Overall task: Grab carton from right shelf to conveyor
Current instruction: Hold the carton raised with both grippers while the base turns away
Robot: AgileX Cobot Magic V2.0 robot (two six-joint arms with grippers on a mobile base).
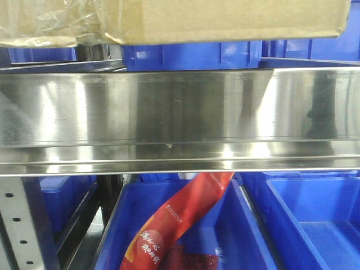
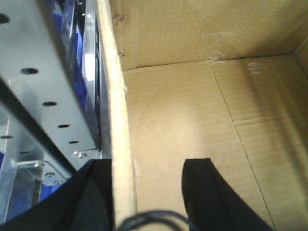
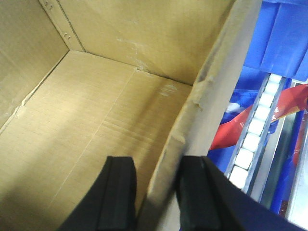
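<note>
The carton (image 1: 225, 19) is a plain brown cardboard box whose underside fills the top of the front view, above the right shelf's shiny steel rail (image 1: 180, 112). Both wrist views look down into its open, empty inside (image 2: 192, 106) (image 3: 96, 96). My left gripper (image 2: 147, 163) is open astride the carton's left wall (image 2: 120, 144): one finger lies against the outside, and the inner finger (image 2: 211, 192) stands well clear of the wall. My right gripper (image 3: 156, 161) is shut on the carton's right wall (image 3: 211, 96), one finger on each face. The conveyor is out of view.
Blue plastic bins (image 1: 315, 225) sit below the rail, one holding a red packet (image 1: 174, 225). More blue bins (image 1: 191, 55) stand behind the carton. Crinkled clear plastic (image 1: 45, 22) lies at the upper left. A grey perforated post (image 2: 43, 91) stands close to the carton's left wall. A white roller strip (image 3: 255, 130) runs beside its right wall.
</note>
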